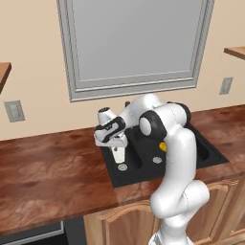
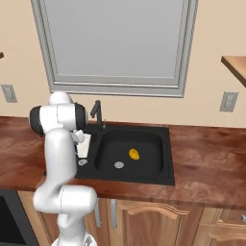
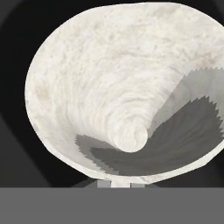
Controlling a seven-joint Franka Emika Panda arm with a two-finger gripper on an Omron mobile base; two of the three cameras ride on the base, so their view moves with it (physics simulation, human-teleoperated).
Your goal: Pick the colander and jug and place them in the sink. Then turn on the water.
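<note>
The jug (image 1: pixel 118 154) hangs upright in the small left basin of the black sink (image 1: pixel 206 158), its base just above or on the basin floor beside that basin's round drain (image 1: pixel 123 167); I cannot tell whether it touches. The gripper (image 1: pixel 115 142) reaches down onto the jug's rim, jaws nearly together and clamped on the jug's wall. In the hand view the jug's (image 3: pixel 118 87) white, marbled inside opens wide toward the camera, with nothing in it but shadow across its lower right. In the right base view the jug (image 2: pixel 84 145) shows pale behind the arm at the sink's (image 2: pixel 158 180) left end. The larger basin holds a small yellow-orange object (image 2: pixel 134 153) lying near its own drain (image 2: pixel 118 165). The dark slim faucet (image 2: pixel 97 113) stands at the back rim, between the basins. Brown wood worktop (image 1: pixel 48 177) surrounds the sink.
</note>
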